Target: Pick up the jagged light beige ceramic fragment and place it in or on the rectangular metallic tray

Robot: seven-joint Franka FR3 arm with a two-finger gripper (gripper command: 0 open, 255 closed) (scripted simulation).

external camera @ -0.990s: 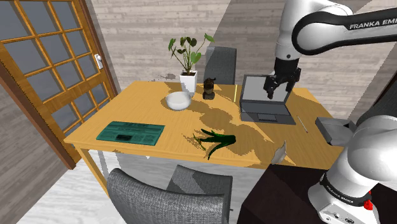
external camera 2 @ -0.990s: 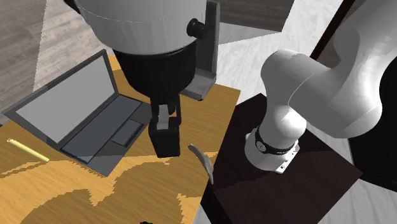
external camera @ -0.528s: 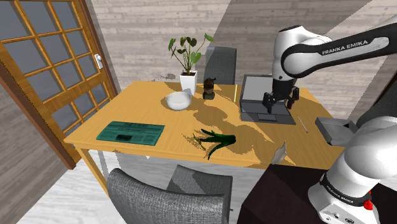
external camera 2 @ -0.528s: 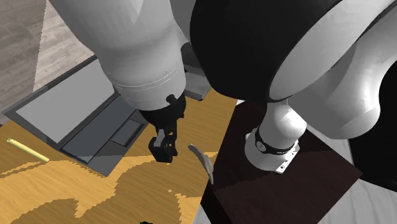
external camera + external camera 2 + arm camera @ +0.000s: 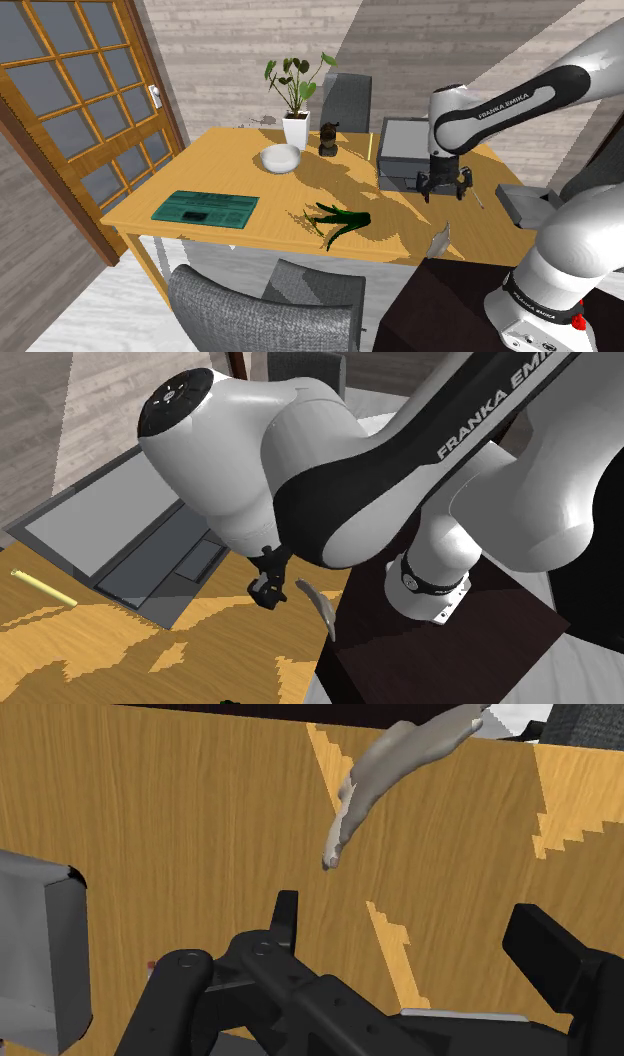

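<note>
Fragment [image 5: 390, 779], a greyish-beige curved shard, sits at the table [image 5: 230, 170] edge just beside the stand [image 5: 440, 312], ahead of my tool [image 5: 410, 929] and apart from it; tool spread wide, nothing between its fingers; grey tray [image 5: 512, 203] lies near, at the table's end on the shoulder view's right; I judge the shard light, stiff, brittle, probably slick, with thin jagged ends that could chip; best hold looks to be across its thin wall at the broader middle, closing gently; it seems propped on edge, so a nudge may tip it.
</note>
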